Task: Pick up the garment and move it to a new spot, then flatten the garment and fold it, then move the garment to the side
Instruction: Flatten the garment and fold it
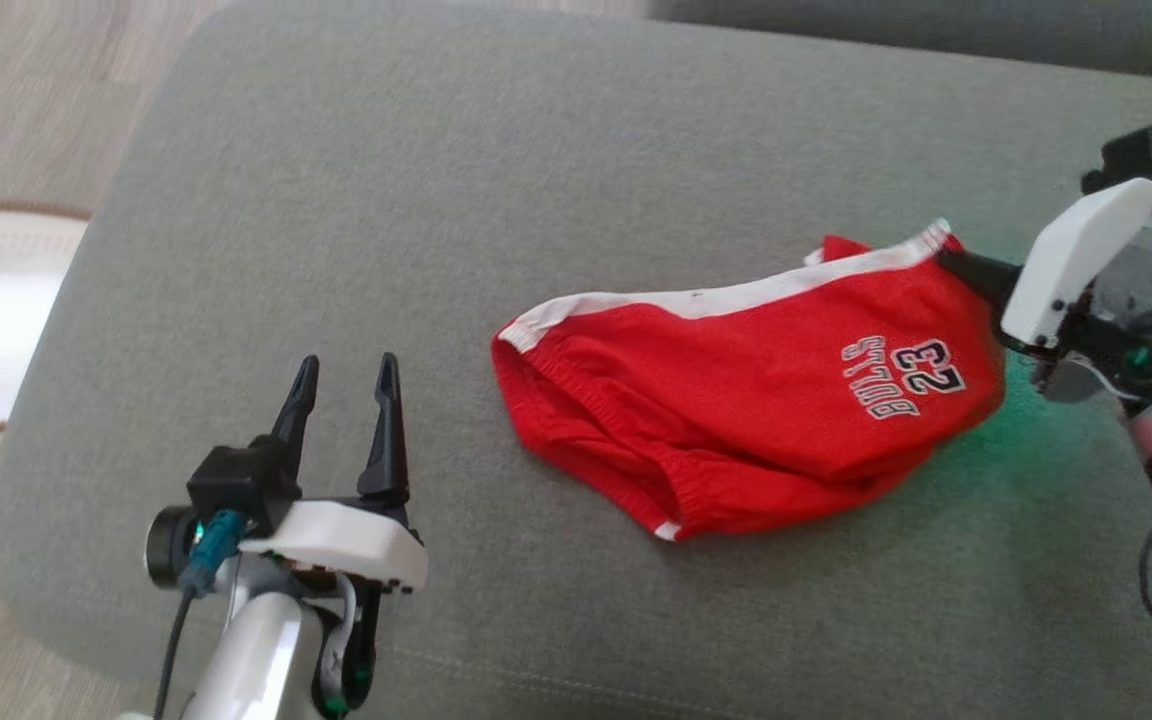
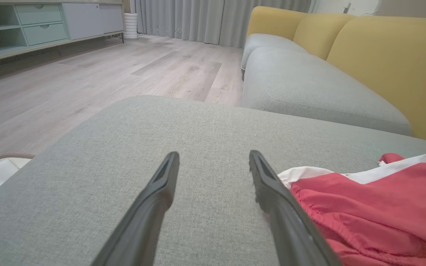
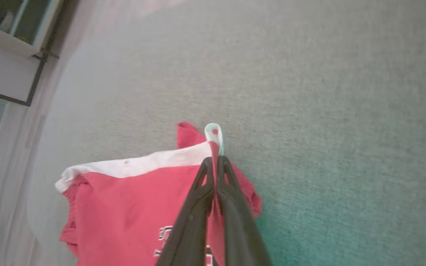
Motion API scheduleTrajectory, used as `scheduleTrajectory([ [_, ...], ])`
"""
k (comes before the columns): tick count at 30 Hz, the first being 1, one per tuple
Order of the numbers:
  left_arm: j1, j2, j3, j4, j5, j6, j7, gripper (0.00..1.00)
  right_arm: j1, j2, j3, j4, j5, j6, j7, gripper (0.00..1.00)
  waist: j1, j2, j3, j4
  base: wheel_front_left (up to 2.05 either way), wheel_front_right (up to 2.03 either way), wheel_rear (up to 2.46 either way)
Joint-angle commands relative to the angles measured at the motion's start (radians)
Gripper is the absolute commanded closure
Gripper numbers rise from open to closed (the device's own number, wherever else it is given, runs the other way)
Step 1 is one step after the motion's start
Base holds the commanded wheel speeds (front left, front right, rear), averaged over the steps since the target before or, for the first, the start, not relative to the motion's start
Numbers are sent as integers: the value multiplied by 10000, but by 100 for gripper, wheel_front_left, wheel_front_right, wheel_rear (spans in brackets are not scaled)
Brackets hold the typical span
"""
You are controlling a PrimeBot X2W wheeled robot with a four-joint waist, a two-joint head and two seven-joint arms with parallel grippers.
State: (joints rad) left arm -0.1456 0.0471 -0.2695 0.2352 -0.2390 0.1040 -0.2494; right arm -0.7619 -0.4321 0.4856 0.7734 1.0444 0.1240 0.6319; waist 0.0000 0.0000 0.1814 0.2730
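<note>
The right gripper (image 3: 216, 161) clamps the white corner of the red garment (image 1: 736, 410) lying at the grey cushion's (image 1: 336, 200) right, seemingly to lift it, while the left gripper (image 1: 344, 375) hovers open, near left.

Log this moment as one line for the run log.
stage: pick-up | right gripper: shut on red garment | left gripper: open, holding nothing | garment: lying on grey cushion
</note>
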Motion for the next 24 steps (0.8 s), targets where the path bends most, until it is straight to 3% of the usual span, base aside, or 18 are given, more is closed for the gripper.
scheduleTrajectory([
  [1, -176, 33, 463, -225, 95, -67, -124, 0, 87, -325, 202, -644, 101, 67, -387, 100, 0, 0, -318, -308, 0, 0, 0],
  [7, 56, 35, 721, -71, 212, -228, -124, 0, 1048, -1064, 1022, -2592, 488, 67, -1777, 100, 0, 0, -894, -864, 0, 0, 0],
  [14, 393, 116, 1066, 38, 297, -358, -124, 0, 2657, -2078, 1850, -4434, 962, 67, -2344, 100, 0, 0, -1448, -1449, 0, 0, 0],
  [18, 544, 151, 1206, 87, 320, -418, -124, 0, 3530, -2554, 2115, -4695, 841, 67, -2418, 100, 0, 0, -1660, -1662, 0, 0, 0],
  [22, 634, 157, 1270, 144, 335, -511, -124, 0, 4109, -2517, 2229, -4493, 656, 67, -2581, 100, 0, 0, -1805, -1763, 0, 0, 0],
  [23, 642, 156, 1279, 159, 341, -528, -124, 0, 4183, -2462, 2207, -4379, 564, 67, -2693, 71, 0, 0, -1826, -1778, 0, 0, 0],
  [24, 644, 155, 1287, 170, 347, -544, -124, 0, 4237, -2388, 2180, -4255, 483, 67, -2796, 29, 0, 0, -1843, -1790, 0, 0, 0],
])
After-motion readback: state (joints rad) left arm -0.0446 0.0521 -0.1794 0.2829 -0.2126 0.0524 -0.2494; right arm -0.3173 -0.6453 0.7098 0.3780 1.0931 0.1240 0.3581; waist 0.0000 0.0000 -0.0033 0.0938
